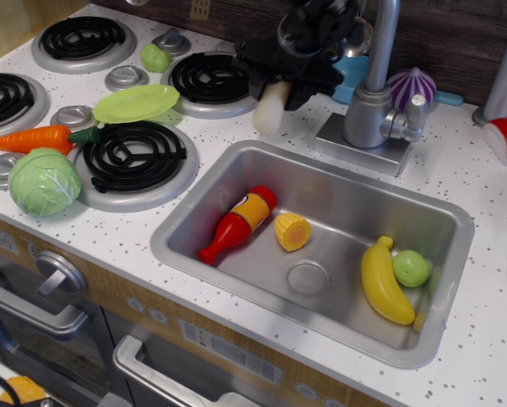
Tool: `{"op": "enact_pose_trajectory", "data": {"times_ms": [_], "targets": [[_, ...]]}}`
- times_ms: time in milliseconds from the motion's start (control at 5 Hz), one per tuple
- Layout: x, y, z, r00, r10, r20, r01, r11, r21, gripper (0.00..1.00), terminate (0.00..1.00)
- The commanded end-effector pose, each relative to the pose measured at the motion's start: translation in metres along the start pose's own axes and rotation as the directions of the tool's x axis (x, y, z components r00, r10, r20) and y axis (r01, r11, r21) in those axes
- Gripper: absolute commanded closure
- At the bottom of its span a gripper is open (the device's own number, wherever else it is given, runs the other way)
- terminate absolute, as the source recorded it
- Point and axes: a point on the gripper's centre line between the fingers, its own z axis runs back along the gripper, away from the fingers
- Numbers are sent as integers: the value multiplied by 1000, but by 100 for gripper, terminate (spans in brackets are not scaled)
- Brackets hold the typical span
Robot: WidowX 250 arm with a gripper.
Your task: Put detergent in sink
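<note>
1. Nearest lies the sink [194, 222], a steel basin set in the speckled white counter [491, 339].
2. In the basin, a banana [382, 284] lies at the right with a green apple [411, 268] touching it.
3. A ketchup bottle [236, 225] lies tilted at the left, with a piece of corn [292, 231] just beside it.
4. Left of the sink, a cabbage [44, 181] and a carrot [31, 139] rest by the burners.
5. Behind them sits a green plate [136, 103].
6. Beyond the sink's back rim stands the tap [374, 102].
7. Left of the tap, the black gripper [289, 75] grasps a white bottle [269, 108], which hangs tilted above the counter, its lower end showing.
</note>
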Motion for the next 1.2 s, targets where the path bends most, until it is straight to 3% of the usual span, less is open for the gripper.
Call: {"op": "enact_pose_trajectory", "data": {"times_ms": [0, 400, 600, 1000], "targets": [[-6, 3, 67, 994, 108, -3, -108, 993, 49, 100, 0], [-83, -45, 69, 960, 273, -57, -271, 962, 31, 100, 0], [-111, -59, 63, 942, 323, -92, -325, 946, -9, 100, 0], [-147, -83, 45, 924, 367, -106, -373, 926, -50, 100, 0]]}}
